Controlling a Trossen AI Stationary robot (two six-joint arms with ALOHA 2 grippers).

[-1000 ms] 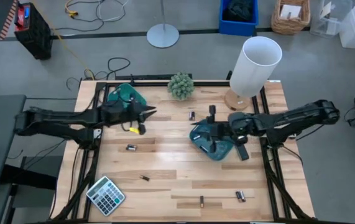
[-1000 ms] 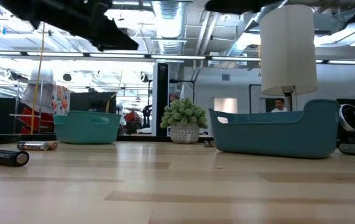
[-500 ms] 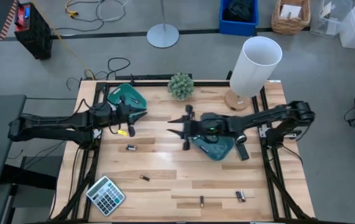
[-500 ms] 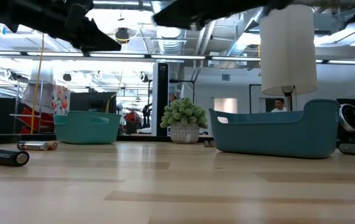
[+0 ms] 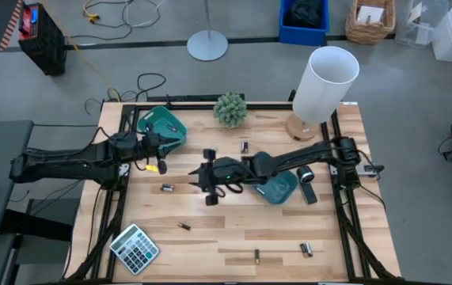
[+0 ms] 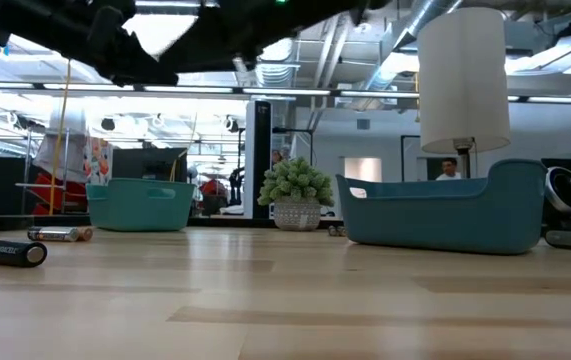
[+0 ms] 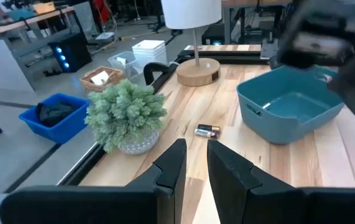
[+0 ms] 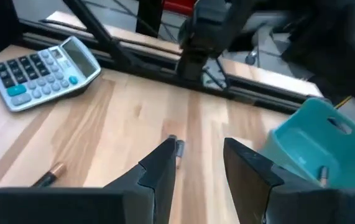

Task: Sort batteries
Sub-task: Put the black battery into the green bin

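Small batteries lie scattered on the wooden table: two (image 5: 167, 188) left of centre, one (image 5: 184, 226) nearer the front, two (image 5: 244, 146) by the plant, three (image 5: 257, 255) (image 5: 306, 249) at the front. My right gripper (image 5: 192, 174) hangs open above mid-table; in its wrist view (image 8: 199, 163) the left-of-centre batteries lie on the wood beyond its fingers. My left gripper (image 5: 170, 148) hovers by the left teal tray (image 5: 162, 125), its fingers (image 7: 193, 167) a narrow gap apart with nothing between. The right teal tray (image 5: 279, 188) sits under my right arm.
A grey calculator (image 5: 134, 248) lies at the front left. A potted plant (image 5: 230, 109) and a white lamp (image 5: 324, 83) stand along the far edge. A black-and-silver cylinder (image 5: 305, 176) lies right of the right tray. Bare wood stretches across the table's middle and front.
My right gripper has swept from above the right teal tray toward the table's left, out over mid-table, sinking slightly and rolling a little. My left gripper has drawn back a short way toward the left edge. No battery has moved.
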